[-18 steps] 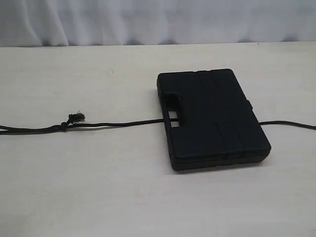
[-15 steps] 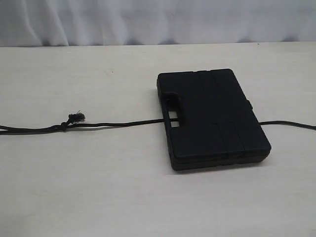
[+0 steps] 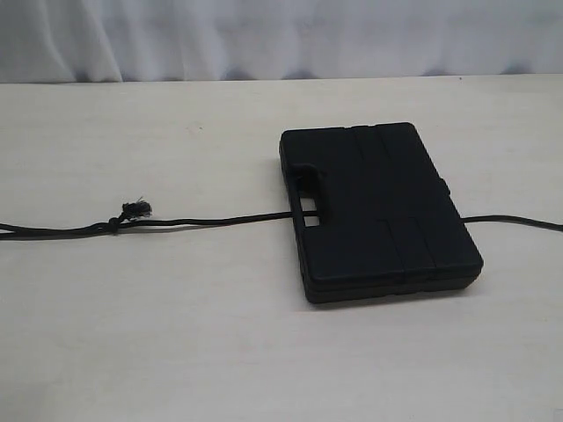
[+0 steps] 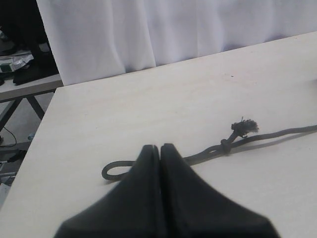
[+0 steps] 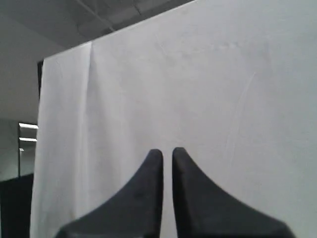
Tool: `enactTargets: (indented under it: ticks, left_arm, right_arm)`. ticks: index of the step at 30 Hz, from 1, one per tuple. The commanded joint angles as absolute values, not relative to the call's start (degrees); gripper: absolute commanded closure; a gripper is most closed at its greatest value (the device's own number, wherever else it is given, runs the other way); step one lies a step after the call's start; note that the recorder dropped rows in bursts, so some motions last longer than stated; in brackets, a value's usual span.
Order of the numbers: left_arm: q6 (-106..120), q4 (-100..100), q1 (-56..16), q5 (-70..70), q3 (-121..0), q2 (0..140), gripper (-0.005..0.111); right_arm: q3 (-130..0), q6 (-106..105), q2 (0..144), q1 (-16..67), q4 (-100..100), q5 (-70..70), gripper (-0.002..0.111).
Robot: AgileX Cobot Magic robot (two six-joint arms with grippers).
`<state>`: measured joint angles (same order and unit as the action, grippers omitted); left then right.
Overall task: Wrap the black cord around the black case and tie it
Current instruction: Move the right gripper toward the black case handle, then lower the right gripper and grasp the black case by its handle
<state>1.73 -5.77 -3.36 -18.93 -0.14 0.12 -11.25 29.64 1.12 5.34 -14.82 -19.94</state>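
Observation:
The black case lies flat on the table, right of centre in the exterior view. The black cord runs from the left edge under the case, showing in its handle cutout, and comes out on the right. Its knot and frayed end lie left of the case. Neither gripper shows in the exterior view. My left gripper is shut and empty, just short of the cord near its loop; the knot lies beyond it. My right gripper is slightly open, empty, facing a white curtain.
The pale table stretches around the case. A white curtain hangs behind its far edge. In the left wrist view the table's side edge drops off to a floor with a stand and clutter.

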Motion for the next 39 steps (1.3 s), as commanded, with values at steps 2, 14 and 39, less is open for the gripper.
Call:
enactTargets:
  ticks: [2, 14, 39]
  left_arm:
    - [1.91, -5.4, -3.24, -18.63, 0.0, 0.0, 0.107]
    - [1.91, -5.4, -3.24, -18.63, 0.0, 0.0, 0.107]
    - [1.91, -5.4, -3.24, -18.51, 0.0, 0.0, 0.107]
  right_arm:
    - [-27.44, 32.87, 12.91, 5.46, -21.73, 12.58, 0.068]
    - [-48.18, -0.51, 52.57, 5.46, 30.93, 24.78, 0.053]
    - [-58.13, -51.38, 87.1, 5.81, 72.99, 45.36, 0.053]
